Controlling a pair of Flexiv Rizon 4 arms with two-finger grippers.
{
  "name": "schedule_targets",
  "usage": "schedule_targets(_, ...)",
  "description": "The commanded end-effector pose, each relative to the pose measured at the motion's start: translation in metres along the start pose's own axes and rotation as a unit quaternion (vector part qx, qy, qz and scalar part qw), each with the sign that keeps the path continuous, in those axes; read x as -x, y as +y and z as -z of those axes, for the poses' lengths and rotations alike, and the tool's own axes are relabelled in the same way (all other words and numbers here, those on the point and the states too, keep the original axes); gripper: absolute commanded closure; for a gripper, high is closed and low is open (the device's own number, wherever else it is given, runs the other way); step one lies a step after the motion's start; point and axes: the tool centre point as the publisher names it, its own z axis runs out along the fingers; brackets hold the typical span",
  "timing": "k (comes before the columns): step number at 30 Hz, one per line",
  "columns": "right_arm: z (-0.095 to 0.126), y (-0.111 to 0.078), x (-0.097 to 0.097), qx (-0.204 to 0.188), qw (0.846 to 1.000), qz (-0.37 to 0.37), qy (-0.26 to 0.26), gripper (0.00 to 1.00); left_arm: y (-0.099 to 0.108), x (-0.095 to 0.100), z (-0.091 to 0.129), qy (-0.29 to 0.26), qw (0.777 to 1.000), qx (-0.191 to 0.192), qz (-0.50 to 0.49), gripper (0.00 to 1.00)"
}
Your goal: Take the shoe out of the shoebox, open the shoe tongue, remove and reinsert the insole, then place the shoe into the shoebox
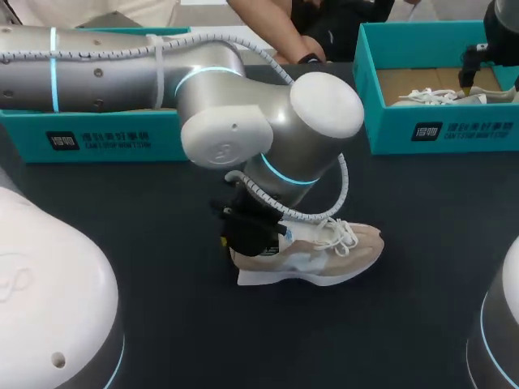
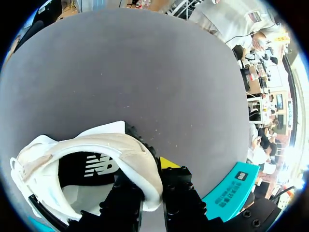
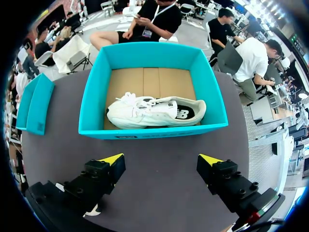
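A beige and white shoe [image 1: 324, 251] stands upright on the dark table, toe pointing right. My left gripper [image 1: 247, 231] is shut on its heel. In the left wrist view the fingers [image 2: 176, 186] pinch the padded heel collar of the shoe [image 2: 87, 154] from both sides, and the black insole shows inside. The teal shoebox [image 1: 438, 130] stands at the back right with a second white shoe [image 1: 442, 97] in it. My right gripper [image 1: 478, 65] hangs above that box. In its own view the right gripper [image 3: 161, 162] is open and holds nothing, just short of the shoebox [image 3: 149, 131] and the white shoe [image 3: 154, 112].
A second teal box lies at the back left under my left arm, and shows beside the shoebox as an open box. My left arm's big elbow [image 1: 268, 121] hangs over the table's middle. White robot bases fill both front corners.
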Motion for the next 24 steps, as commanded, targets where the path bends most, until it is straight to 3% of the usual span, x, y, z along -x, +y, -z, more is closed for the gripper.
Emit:
schedule_targets(1, -0.001, -0.001, 0.000, 0.001, 1.000, -0.001, 0.000, 0.00, 0.002, 0.004, -0.001, 0.001, 1.000, -0.004, -0.006, 0.85)
schedule_targets(2, -0.001, -0.001, 0.000, 0.001, 1.000, -0.001, 0.000, 0.00, 0.002, 0.005, -0.001, 0.001, 1.000, -0.004, -0.009, 0.70)
schedule_targets(5, -0.001, -0.001, 0.000, 0.001, 1.000, -0.001, 0.000, 0.00, 0.002, 0.005, 0.002, 0.000, 1.000, -0.004, -0.016, 0.44)
schedule_targets(7, -0.001, -0.001, 0.000, 0.001, 1.000, -0.001, 0.000, 0.00, 0.001, 0.005, 0.006, -0.001, 1.000, -0.001, -0.018, 0.12)
schedule_targets(9, -0.001, -0.001, 0.000, 0.001, 1.000, -0.001, 0.000, 0.00, -0.001, 0.004, 0.010, -0.004, 1.000, 0.002, -0.021, 0.00)
schedule_targets(15, -0.001, -0.001, 0.000, 0.001, 1.000, -0.001, 0.000, 0.00, -0.001, -0.005, 0.026, -0.044, 0.999, 0.001, 0.001, 0.00)
schedule_targets(24, -0.001, -0.001, 0.000, 0.001, 1.000, -0.001, 0.000, 0.00, 0.006, -0.026, 0.071, -0.132, 0.989, 0.027, 0.065, 0.00)
